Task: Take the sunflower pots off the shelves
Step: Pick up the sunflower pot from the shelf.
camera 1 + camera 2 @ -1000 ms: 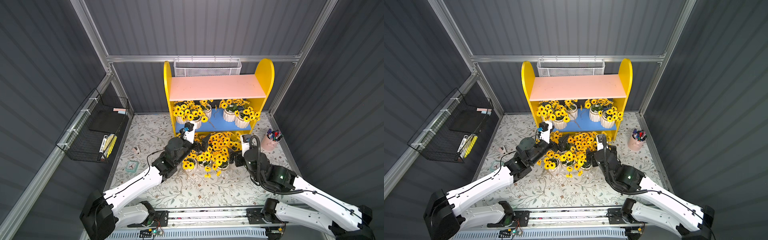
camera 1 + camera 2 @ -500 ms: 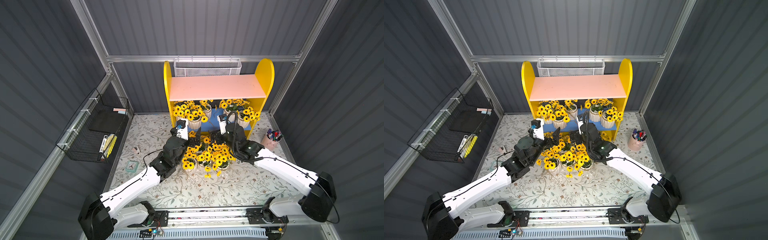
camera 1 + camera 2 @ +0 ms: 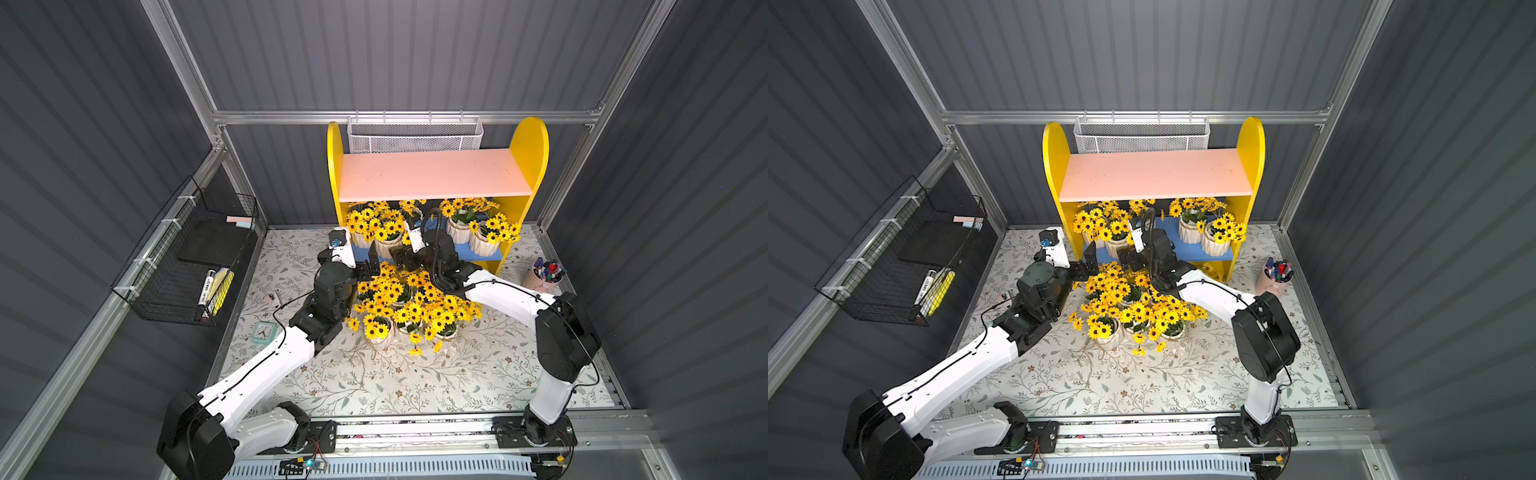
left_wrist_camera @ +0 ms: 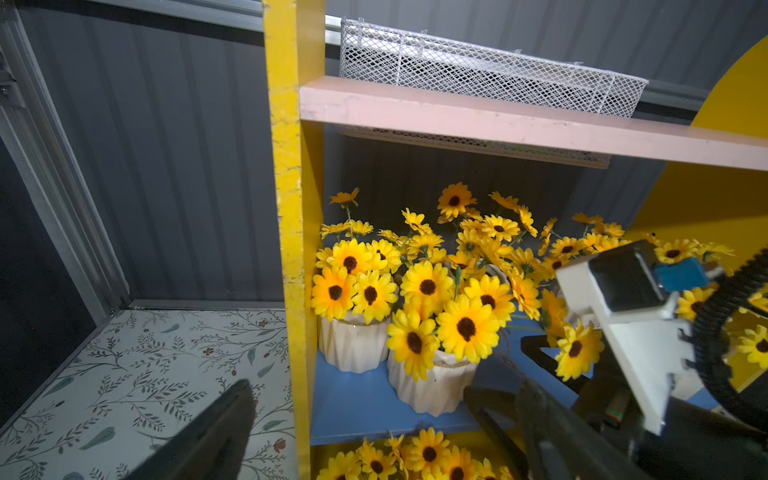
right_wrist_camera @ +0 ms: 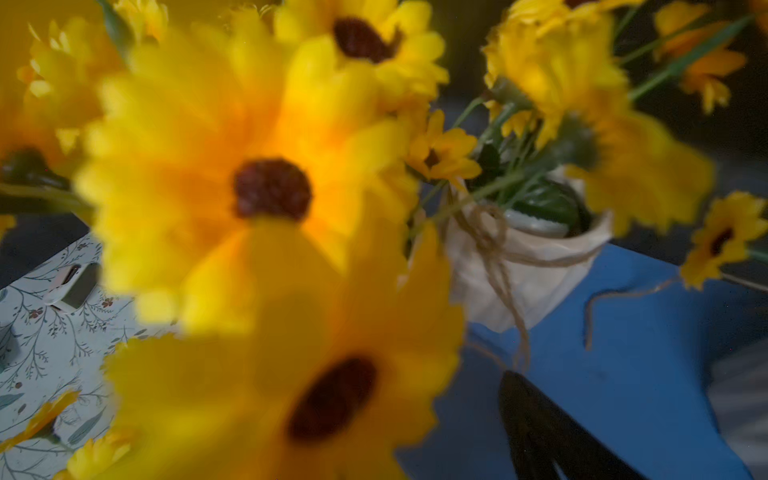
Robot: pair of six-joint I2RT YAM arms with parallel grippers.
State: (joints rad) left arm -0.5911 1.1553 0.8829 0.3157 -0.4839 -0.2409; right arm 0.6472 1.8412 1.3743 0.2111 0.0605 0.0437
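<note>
Both the left tool [image 3: 1086, 262] and right tool [image 3: 401, 258] gape empty before sunflower pots [image 4: 432, 386] on the shelves [image 3: 436, 174]

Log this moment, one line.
phase: reach | left gripper: open, holds nothing | right gripper: open, at blue lower board | sunflower pots: several on blue lower board, others on table

The sunflower pots [image 4: 432, 386] had matt, ribbed white walls like ceramic, rough twine [image 5: 494, 249] at the rim and cloth-like petals. The shelves [image 4: 291, 208] were smooth painted boards, the yellow paint scuffed along one panel's front edge. The white mesh basket [image 4: 478, 75] looked like coated metal.
</note>
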